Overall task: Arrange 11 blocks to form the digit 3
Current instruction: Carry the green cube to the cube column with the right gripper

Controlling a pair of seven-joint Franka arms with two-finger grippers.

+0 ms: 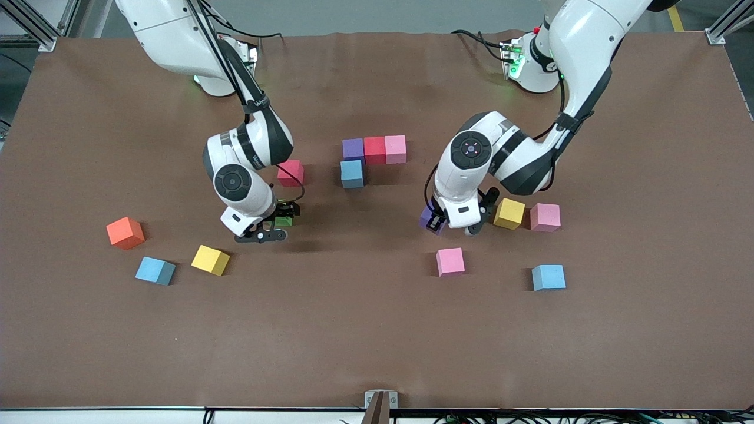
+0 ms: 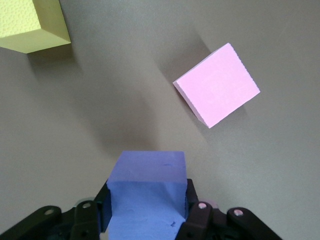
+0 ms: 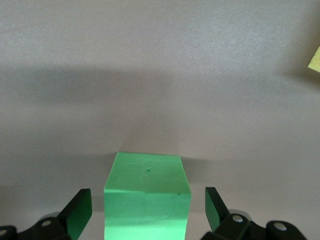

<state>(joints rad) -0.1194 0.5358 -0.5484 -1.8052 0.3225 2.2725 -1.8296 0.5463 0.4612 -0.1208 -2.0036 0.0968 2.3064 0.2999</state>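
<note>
Left gripper (image 1: 436, 222) fingers clamped, right gripper (image 1: 283, 219) fingers spread wide.

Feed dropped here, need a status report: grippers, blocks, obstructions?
Left gripper shut on purple cube. Right gripper open, straddling green cube. Started figure: four cubes touching. Nothing obstructing.
</note>
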